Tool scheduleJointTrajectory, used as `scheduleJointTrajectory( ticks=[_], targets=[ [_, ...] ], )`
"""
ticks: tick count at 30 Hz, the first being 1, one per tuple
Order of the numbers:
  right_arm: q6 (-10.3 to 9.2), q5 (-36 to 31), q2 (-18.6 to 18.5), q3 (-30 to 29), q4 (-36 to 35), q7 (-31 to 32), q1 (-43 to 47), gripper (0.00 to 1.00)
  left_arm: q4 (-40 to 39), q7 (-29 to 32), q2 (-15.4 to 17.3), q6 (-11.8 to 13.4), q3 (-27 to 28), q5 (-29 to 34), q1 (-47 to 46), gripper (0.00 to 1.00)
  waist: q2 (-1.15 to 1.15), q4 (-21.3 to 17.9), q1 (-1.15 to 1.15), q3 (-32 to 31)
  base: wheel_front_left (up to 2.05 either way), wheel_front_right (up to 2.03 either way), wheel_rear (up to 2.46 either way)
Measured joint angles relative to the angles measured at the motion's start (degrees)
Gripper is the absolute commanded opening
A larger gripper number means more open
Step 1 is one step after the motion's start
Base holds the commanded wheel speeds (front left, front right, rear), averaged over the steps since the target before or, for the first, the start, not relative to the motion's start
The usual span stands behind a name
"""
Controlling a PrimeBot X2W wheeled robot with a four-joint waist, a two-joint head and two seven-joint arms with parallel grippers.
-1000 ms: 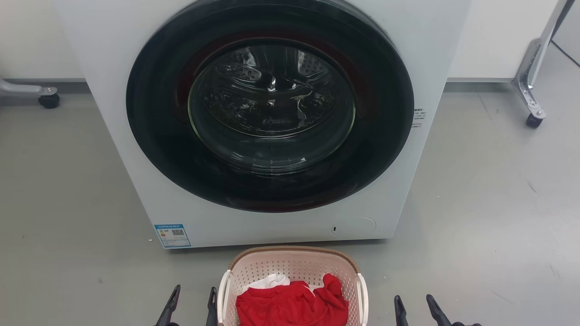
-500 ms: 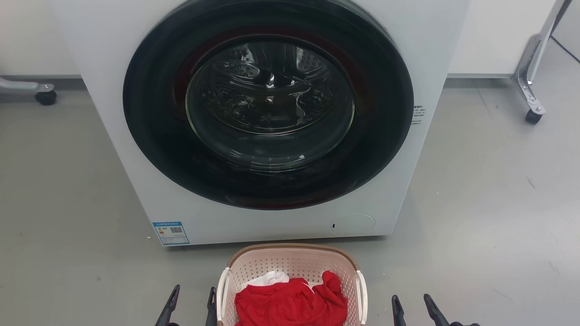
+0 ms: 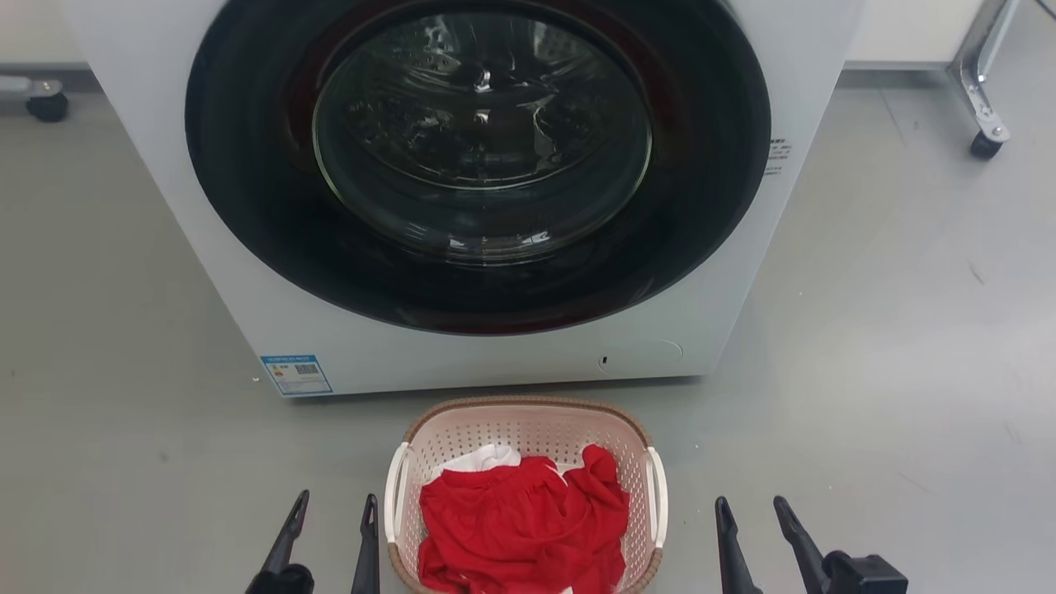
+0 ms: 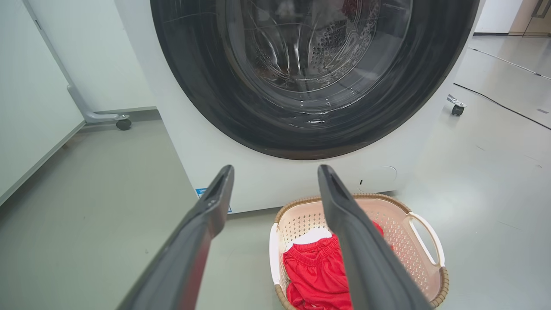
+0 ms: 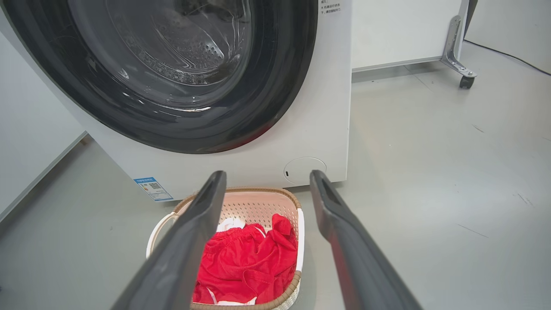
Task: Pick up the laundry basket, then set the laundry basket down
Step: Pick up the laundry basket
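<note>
Now, left hand (image 3: 337,496) and right hand (image 3: 751,500) flank the laundry basket (image 3: 528,406) on the floor (image 3: 866,371), both spread open and empty. This looks like the approach, and next each hand should close on the white handles (image 3: 657,495). Perforated pink-beige plastic, brown woven-look rim, crumpled red garment (image 3: 520,532) inside, and the washing machine (image 3: 495,363) just behind the basket.

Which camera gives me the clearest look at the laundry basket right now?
Head view: the laundry basket sits centred between the left gripper and right gripper, both handles showing, near rim cropped. In each wrist view a finger of that gripper crosses the basket and hides part of it.
</note>
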Motion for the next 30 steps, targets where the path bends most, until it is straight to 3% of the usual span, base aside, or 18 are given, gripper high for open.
scheduleJointTrajectory(
  ticks=[9, 30],
  targets=[
    [0.0, 0.18, -0.04, -0.54, 2.37, -0.01, -7.7, 1.0, 1.35, -0.01, 0.37, -0.62, -0.35, 1.0, -8.04, 1.0, 0.0, -0.49, 0.01, 6.64, 0.0, 0.0, 0.0],
    [0.62, 0.6, -0.37, -2.56, 16.07, -0.02, -28.43, 1.0, 14.34, 2.69, -0.08, -2.64, 0.09, 1.24, -26.85, 1.0, 0.01, -0.91, 0.01, 24.24, 0.0, 0.0, 0.0]
  ],
)
